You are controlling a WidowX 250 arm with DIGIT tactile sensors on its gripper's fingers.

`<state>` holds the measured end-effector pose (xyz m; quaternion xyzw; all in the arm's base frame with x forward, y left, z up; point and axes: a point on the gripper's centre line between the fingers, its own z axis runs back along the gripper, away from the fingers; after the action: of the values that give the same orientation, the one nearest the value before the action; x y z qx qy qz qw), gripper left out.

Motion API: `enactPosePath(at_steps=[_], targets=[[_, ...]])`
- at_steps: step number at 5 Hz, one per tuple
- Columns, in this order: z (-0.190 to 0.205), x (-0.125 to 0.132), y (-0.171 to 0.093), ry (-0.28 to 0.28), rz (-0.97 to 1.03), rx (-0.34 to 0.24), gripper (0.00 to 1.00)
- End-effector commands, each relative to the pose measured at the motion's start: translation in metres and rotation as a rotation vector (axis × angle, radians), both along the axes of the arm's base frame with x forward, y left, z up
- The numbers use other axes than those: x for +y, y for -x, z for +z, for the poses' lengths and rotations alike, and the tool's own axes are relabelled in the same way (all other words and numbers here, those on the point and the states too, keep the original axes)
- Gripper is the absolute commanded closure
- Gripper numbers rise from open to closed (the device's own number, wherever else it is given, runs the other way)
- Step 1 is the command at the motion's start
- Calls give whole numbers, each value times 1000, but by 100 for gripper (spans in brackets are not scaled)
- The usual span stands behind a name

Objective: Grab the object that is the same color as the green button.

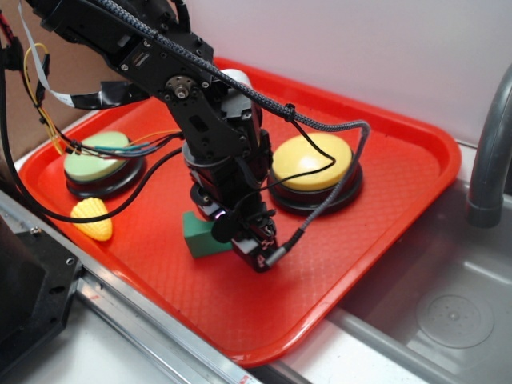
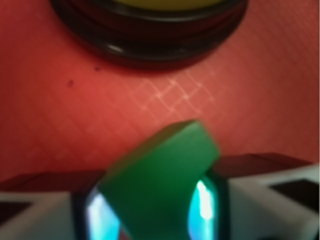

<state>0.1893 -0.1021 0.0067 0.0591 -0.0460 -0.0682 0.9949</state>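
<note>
**Green block between my fingers, on the red tray**

My gripper (image 2: 157,210) is low over the tray, and in the wrist view the green block (image 2: 160,175) sits right between my two fingers (image 2: 97,215). Both finger pads are against the sides of the block, so the jaws are closed on it as far as its width allows. The block is turned at an angle between them, with one corner pointing up and away from me. This view is blurred, so I cannot tell if the block is lifted from the tray or is touching it.

In the exterior view my gripper (image 1: 244,240) points down near the middle of the red tray (image 1: 384,232), and the green block (image 1: 202,234) shows at its left side, partly hidden behind my wrist. It seems to rest on or very close to the tray surface there.

The green button (image 1: 96,160) stands at the left part of the tray, well apart from the block, on its black round base. The yellow toy corn (image 1: 92,218) lies just in front of this button. The yellow button (image 1: 314,162) stands behind my gripper, to the right; its dark base (image 2: 150,30) fills the top of the wrist view, near the block but not touching it. A grey metal sink (image 1: 448,312) is beside the tray on the right
</note>
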Motion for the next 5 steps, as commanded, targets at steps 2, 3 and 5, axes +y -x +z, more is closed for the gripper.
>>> enactPosePath(at_steps=[2, 3, 5], targets=[[109, 33, -12, 29, 170, 70, 100], [147, 51, -11, 114, 222, 35, 100], [172, 78, -10, 177, 277, -6, 100]])
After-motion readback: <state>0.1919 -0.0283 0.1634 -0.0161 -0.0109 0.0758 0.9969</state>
